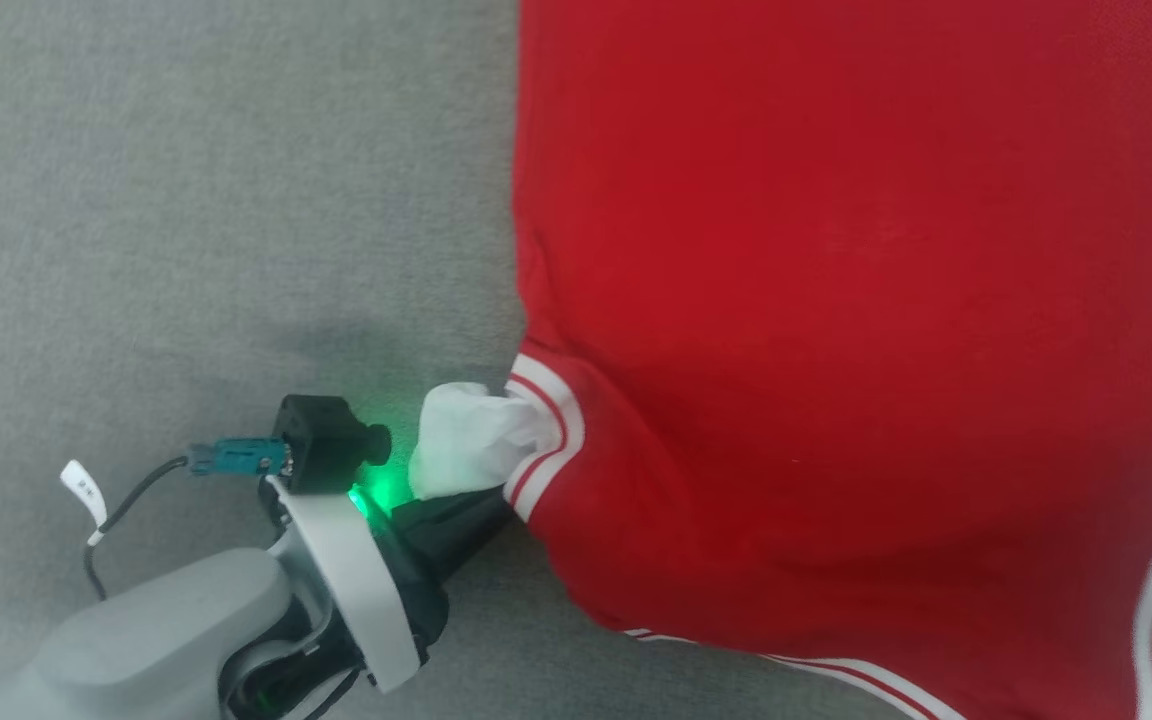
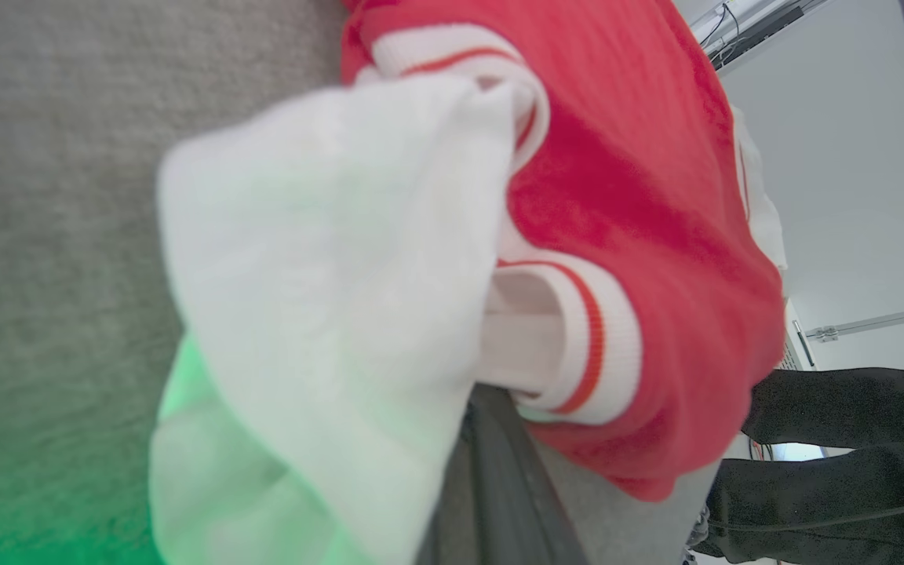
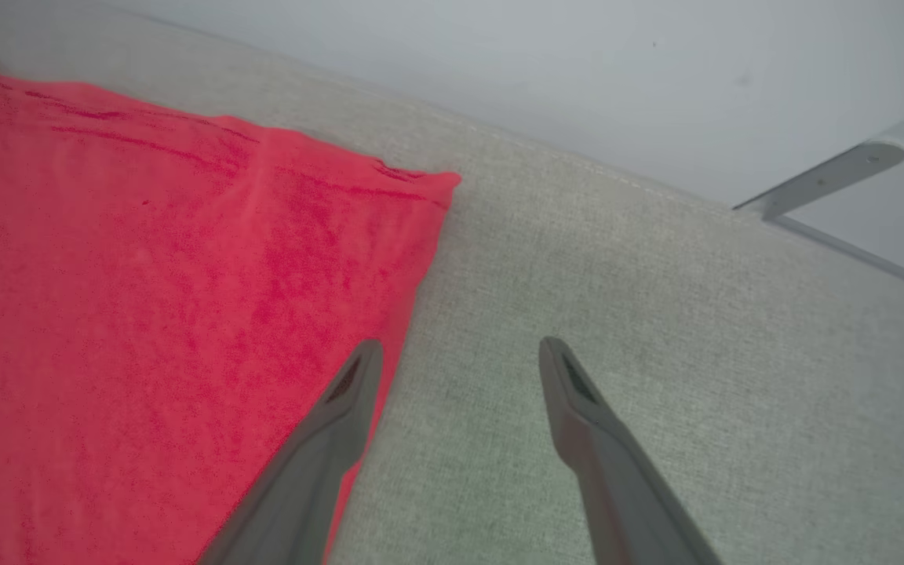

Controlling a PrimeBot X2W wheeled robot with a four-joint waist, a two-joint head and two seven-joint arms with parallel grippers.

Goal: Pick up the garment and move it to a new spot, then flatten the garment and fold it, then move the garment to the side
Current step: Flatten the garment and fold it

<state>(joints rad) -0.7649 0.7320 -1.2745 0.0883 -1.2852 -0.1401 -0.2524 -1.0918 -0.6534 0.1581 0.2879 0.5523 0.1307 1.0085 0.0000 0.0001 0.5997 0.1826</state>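
The garment (image 1: pixel 836 330) is a bright red shirt spread over the right part of the head view, its lettering hidden. At its left edge, a white sleeve (image 1: pixel 461 435) bunches beside red-white striped trim (image 1: pixel 546 440). My left gripper (image 1: pixel 481 510) is shut on this sleeve, fingertips buried in the cloth. In the left wrist view the white sleeve (image 2: pixel 326 275) hangs close over one dark finger (image 2: pixel 499 479). My right gripper (image 3: pixel 460 365) is open over the grey surface at the garment's (image 3: pixel 146 314) straight edge, its left finger (image 3: pixel 342 408) overlapping that edge.
The grey fabric surface (image 1: pixel 186 200) stretches left of the garment. A thin cable with a white tag (image 1: pixel 84 490) trails from my left wrist. A person in dark clothing (image 2: pixel 844 439) stands beyond the surface's edge. A pale wall and a metal bracket (image 3: pixel 829 176) lie past the far edge.
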